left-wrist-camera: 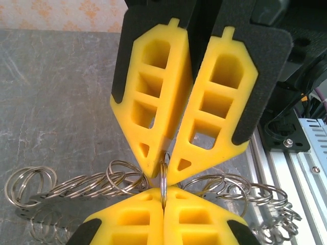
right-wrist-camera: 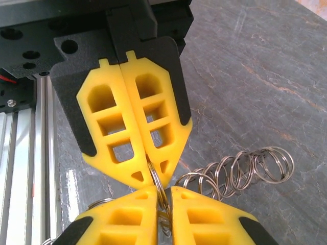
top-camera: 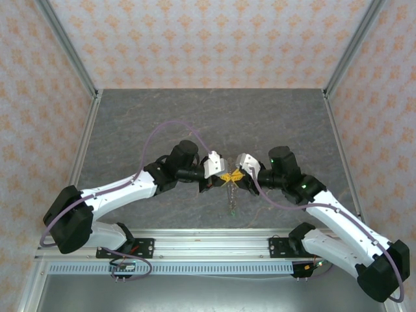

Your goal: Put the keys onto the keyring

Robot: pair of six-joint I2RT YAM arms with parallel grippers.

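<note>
A silver keyring (left-wrist-camera: 163,179), linked into a chain of split rings (right-wrist-camera: 240,171), is held at the middle of the table's (top-camera: 130,130) near half. It is clamped by the closed left gripper (left-wrist-camera: 163,196). The right gripper (right-wrist-camera: 164,193) is set around it with a narrow gap, and whether it grips cannot be told.

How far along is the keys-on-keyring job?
Done: nothing I can confirm as threaded. In hand: left gripper shut on one split ring of the linked ring chain; right gripper with jaws slightly parted around that ring, grip unclear. Left: apparently all the threading.
</note>
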